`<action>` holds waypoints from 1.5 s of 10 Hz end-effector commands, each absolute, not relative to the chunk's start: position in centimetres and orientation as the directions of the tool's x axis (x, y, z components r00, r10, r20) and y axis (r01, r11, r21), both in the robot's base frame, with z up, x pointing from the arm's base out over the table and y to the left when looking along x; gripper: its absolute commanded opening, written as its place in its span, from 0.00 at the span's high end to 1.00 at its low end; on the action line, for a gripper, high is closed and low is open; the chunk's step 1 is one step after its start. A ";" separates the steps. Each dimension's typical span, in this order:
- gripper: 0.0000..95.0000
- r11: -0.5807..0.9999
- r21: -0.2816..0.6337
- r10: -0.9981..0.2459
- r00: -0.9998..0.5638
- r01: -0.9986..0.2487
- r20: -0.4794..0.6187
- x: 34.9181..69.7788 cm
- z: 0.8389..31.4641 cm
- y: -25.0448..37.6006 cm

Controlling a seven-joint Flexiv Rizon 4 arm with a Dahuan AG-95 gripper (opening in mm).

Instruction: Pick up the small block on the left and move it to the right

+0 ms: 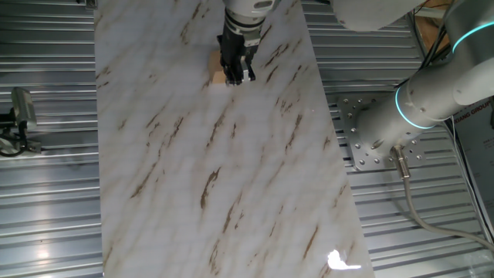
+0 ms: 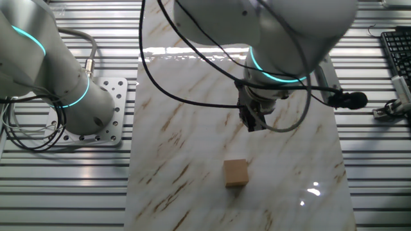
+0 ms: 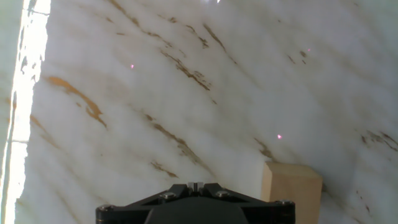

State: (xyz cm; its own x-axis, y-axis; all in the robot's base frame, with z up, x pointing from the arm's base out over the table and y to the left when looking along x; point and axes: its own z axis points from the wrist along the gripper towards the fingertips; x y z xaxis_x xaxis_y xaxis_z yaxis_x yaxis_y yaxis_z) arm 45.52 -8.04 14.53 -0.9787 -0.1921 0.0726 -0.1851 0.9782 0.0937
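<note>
Gripper (image 2: pixel 255 122) hangs above marble tabletop (image 2: pixel 192 147), not touching small block (image 2: pixel 236 172). Block sits flat on marble, apart from fingers, nothing gripping it. In hand view block (image 3: pixel 291 191) shows at lower right, beside gripper body. In one fixed view gripper (image 1: pixel 236 71) partly covers block (image 1: pixel 218 68). Fingers look close together, but can't tell if closed or slightly apart.

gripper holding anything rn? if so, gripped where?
Nothing held. The black two-finger gripper hangs above the marble tabletop, apart from the small light-tan wooden cube, which sits untouched.
</note>
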 end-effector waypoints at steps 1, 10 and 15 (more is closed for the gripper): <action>1.00 0.980 0.099 -0.181 -0.979 -0.172 0.090 45.5 14.6 -8.0; 1.00 0.988 0.131 -0.102 -0.983 -0.083 0.150 45.5 14.6 -8.0; 1.00 0.992 0.119 -0.049 -0.986 -0.031 0.157 45.5 14.6 -8.0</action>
